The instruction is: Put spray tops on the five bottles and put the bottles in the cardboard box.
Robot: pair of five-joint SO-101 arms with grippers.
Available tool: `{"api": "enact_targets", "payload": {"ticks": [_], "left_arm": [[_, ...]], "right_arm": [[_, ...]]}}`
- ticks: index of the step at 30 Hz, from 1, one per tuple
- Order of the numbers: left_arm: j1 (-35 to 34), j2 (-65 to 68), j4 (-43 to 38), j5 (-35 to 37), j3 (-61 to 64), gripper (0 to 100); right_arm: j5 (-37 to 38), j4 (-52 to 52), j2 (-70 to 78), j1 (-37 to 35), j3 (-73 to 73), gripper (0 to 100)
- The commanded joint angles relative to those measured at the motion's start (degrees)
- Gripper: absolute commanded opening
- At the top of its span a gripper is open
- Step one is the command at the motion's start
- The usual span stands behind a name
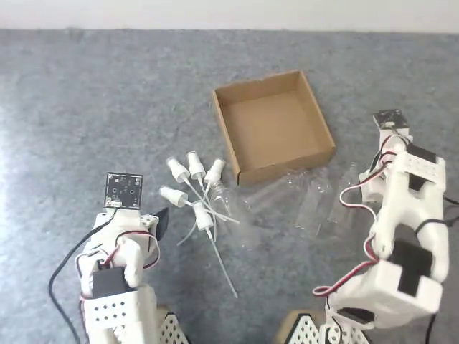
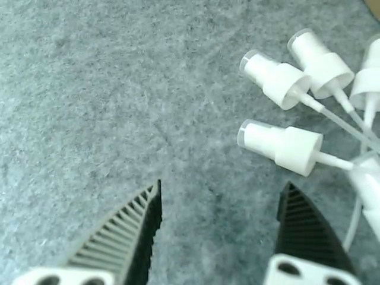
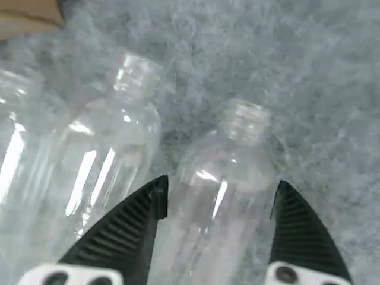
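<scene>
- Right wrist view: straddling a capless bottle lying on the table, right gripper part open.
- Hanging open near spray tops: left gripper.
- Seemingly starting first pickup; needing closing on bottle.

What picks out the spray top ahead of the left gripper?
Find the cardboard box, then the white spray tops off its near left corner. The target spray top lies crosswise at the cluster's left edge, unlike the three fanned beyond it.
</scene>
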Motion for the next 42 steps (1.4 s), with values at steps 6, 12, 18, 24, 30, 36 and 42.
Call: {"api": "enact_targets", "payload": {"ticks": [6, 12, 18, 24, 30, 36, 42], "left_arm": [[-0.8, -0.4, 3.7, -8.0, -6.9, 29], [-0.4, 6.9, 10.5, -7.9, -25.5, 29], [4.1, 35.3, 16.0, -0.2, -46.1, 29], [11.3, 61.5, 15.0, 14.3, -54.2, 29], [10.9, 75.7, 6.4, 19.6, -54.5, 24], [10.7, 83.6, 1.7, 20.2, -54.5, 23], [11.2, 87.5, -0.7, 21.8, -55.1, 23]], "right_arm": [[2.4, -2.2, 2.1, 1.3, -3.3, 2.8], [9.0, -1.8, 2.0, 5.6, -3.3, 1.5], [9.5, -1.8, 2.0, 9.0, -3.2, 1.6], [9.6, -1.8, 2.0, 9.0, -3.1, 1.7], [9.7, -1.7, 2.5, 9.1, -3.1, 1.7], [9.7, -1.7, 2.5, 8.8, -3.1, 1.7], [9.7, -1.7, 2.6, 9.0, -3.1, 1.7]]}}
